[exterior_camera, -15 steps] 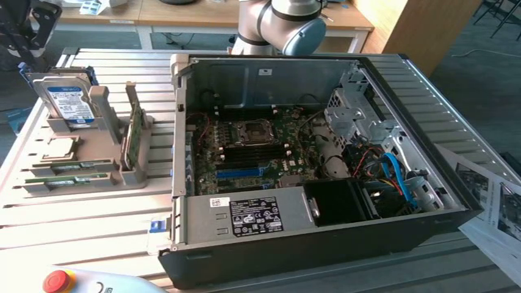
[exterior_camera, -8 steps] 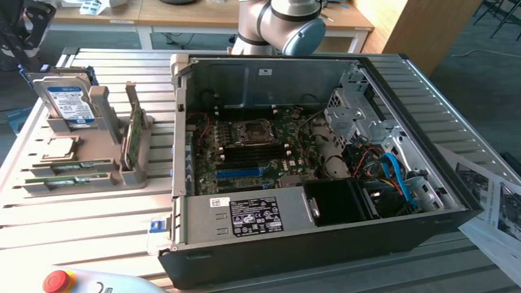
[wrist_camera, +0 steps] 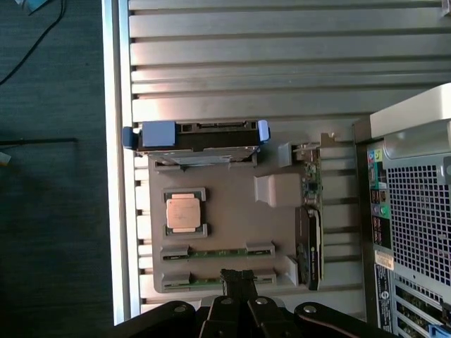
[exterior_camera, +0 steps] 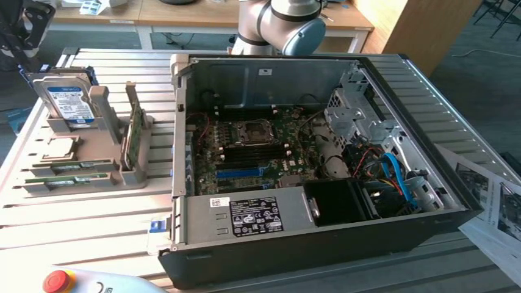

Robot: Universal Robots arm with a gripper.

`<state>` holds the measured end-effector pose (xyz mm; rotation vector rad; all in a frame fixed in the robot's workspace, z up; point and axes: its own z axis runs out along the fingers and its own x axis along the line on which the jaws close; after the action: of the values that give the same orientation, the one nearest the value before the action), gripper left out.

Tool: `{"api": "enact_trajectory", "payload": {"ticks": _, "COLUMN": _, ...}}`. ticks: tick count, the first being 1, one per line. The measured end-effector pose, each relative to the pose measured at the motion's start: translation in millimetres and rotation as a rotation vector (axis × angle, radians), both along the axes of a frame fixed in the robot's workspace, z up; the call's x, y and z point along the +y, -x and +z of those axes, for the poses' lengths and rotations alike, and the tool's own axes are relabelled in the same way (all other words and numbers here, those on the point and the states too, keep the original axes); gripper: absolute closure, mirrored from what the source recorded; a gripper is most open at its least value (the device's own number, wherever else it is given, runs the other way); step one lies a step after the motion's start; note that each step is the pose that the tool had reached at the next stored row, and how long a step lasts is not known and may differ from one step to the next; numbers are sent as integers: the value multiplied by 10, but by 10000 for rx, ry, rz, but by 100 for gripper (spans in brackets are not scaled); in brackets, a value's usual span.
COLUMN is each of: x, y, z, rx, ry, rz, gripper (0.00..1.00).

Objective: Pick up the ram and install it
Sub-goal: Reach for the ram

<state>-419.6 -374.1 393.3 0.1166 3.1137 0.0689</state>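
The gripper (wrist_camera: 239, 280) is seen with its fingers pressed together, and nothing is clamped between them. Directly under the fingertips the ram (wrist_camera: 201, 282) is found, seated in its slot on the grey holder (wrist_camera: 232, 211) and not yet lifted. Just beyond it a second stick (wrist_camera: 217, 251) is slotted, then the processor (wrist_camera: 185, 211) is laid flat, and farthest from the tool the hard drive (wrist_camera: 197, 134) is stood on edge. Off to one side the case (wrist_camera: 416, 211) is parked.

Bright light falls across the slatted metal table (exterior_camera: 82, 213), with dark grey carpet floor (exterior_camera: 468, 58) around it and wooden desks (exterior_camera: 187, 17) beyond its far edge.
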Motion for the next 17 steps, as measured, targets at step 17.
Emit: {"api": "enact_trajectory", "payload": {"ticks": 17, "x": -110, "y": -1, "z": 0, "rx": 0, "ry": 0, "rz": 0, "gripper": 89}}
